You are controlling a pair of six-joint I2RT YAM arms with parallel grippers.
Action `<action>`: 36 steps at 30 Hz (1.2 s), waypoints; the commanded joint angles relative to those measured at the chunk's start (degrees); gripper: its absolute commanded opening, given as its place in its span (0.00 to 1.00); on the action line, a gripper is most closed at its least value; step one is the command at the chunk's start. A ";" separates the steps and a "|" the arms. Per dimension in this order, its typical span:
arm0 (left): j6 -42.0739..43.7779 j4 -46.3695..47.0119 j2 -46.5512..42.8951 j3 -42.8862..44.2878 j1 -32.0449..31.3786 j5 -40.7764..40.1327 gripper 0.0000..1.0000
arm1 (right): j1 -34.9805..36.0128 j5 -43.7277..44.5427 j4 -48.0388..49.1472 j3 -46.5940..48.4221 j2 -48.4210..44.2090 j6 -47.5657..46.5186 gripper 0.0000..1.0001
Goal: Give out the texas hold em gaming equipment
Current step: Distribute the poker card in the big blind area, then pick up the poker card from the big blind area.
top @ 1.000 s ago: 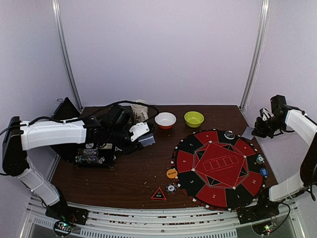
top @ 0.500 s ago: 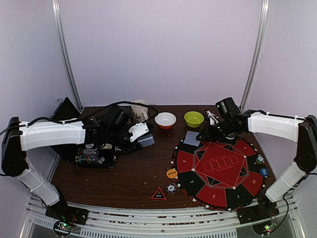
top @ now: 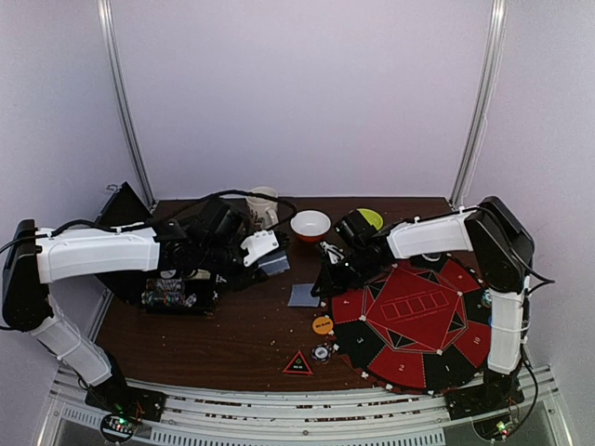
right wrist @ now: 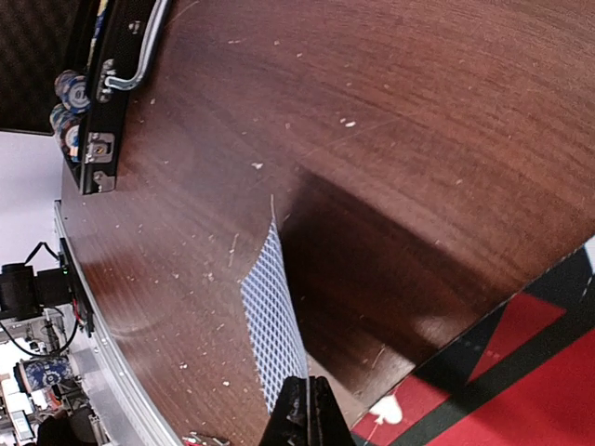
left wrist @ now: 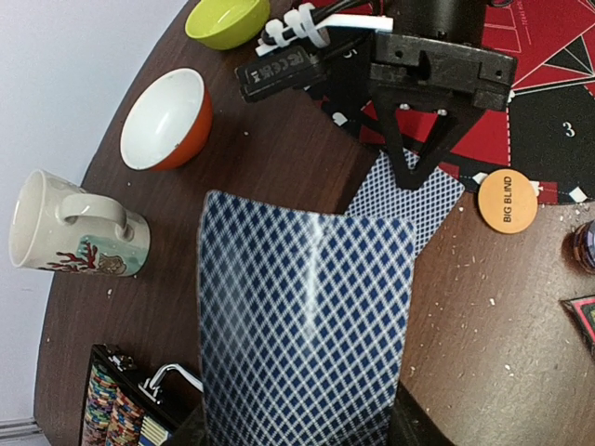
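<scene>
Now that the right claw (left wrist: 412, 182) has swung over from the right side of the game mat (top: 409, 316), it pinches one blue-backed card (top: 303, 295) tight just left of that mat, so the card is at no seat yet, while the part-open left claw (top: 268, 255) farther left clasps the deck (left wrist: 307, 316).

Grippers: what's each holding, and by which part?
Left gripper: card, clamped by its near end. Right gripper: second card, pinched at one edge.

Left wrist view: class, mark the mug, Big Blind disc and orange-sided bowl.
mug (left wrist: 116, 243), left wrist view, cream side wall.
Big Blind disc (left wrist: 507, 203), left wrist view, orange face centre.
orange-sided bowl (left wrist: 160, 111), left wrist view, white inside.
</scene>
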 commanded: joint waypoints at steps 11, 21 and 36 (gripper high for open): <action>0.77 2.94 -1.47 -0.70 0.37 -0.53 0.46 | -2.90 3.98 -18.00 6.69 4.14 -11.26 0.00; 0.85 2.96 -1.47 -0.86 0.36 -0.63 0.46 | -2.75 8.02 -21.79 8.89 5.77 -12.92 0.03; 0.85 3.17 -1.49 -0.95 0.37 -0.58 0.46 | -2.72 17.07 -32.85 18.12 3.28 -19.25 0.44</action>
